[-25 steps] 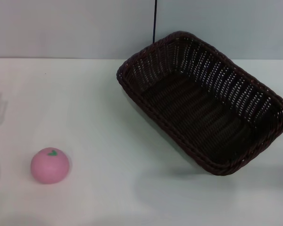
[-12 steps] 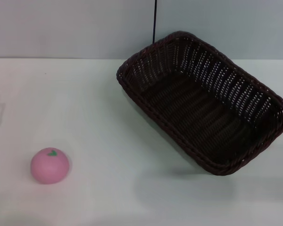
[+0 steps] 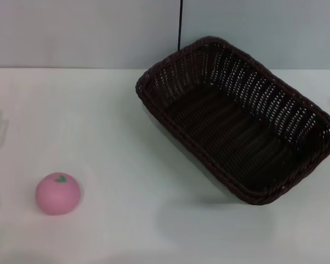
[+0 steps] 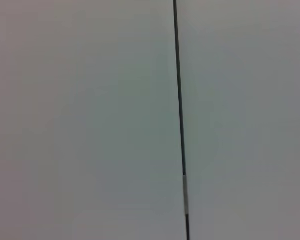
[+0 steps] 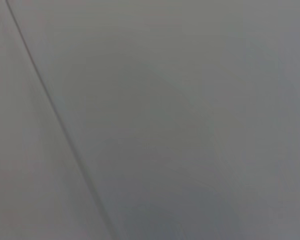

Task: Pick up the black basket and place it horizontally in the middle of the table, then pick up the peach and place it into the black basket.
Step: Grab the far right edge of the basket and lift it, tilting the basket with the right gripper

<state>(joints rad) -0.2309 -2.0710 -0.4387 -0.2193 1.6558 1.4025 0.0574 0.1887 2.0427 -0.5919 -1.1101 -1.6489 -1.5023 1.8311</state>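
While neither tool shows in any view, so that I cannot tell whether either is released or clenched, the head view gives the whole layout. On the white desk (image 3: 115, 126) the black basket (image 3: 236, 118) lies on the right side, toward the far edge, turned at a slant: one rounded corner points to the far left, the opposite corner to the near right, close to the desk's right side. Its braided rim runs unbroken around sloping woven walls, and its dark inside holds nothing. At the near left, well apart from the basket, sits the peach (image 3: 58, 193), round and pink, its small green leaf mark facing up. Behind the desk stands a pale grey wall (image 3: 71, 33) with a thin dark vertical line (image 3: 180, 25) that meets the basket's far rim. From the left wrist view only that pale wall and the dark line (image 4: 180, 110) appear; from the right wrist view, a plain grey surface crossed by a faint slanted line (image 5: 55, 120).
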